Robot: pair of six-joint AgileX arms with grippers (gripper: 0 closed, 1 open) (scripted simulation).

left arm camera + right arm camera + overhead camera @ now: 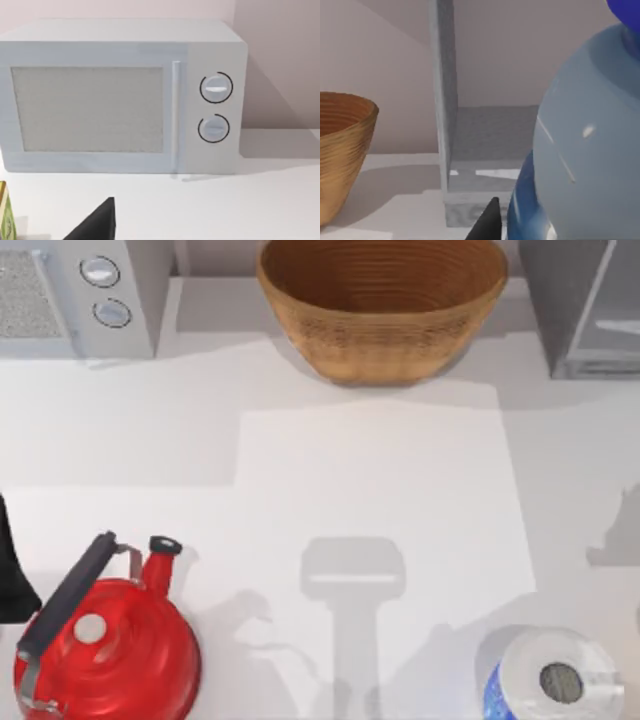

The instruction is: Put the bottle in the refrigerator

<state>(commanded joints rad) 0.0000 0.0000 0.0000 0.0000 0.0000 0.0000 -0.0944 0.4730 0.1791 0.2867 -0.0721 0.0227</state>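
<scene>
Small clear plastic bottle (590, 150) with blue cap: being held close before right wrist camera, facing the open dark grey speckled refrigerator (470, 150); grip cannot be told.

Worktop (370, 470): white
Back edge: microwave (85, 295), basket (382, 305), refrigerator (585, 305)
Front edge: red kettle (105, 645), paper roll (550, 680)

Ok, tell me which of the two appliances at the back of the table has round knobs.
The white appliance at the back left: two round knobs sit beside its mesh window. The grey refrigerator at the back right shows none.
</scene>
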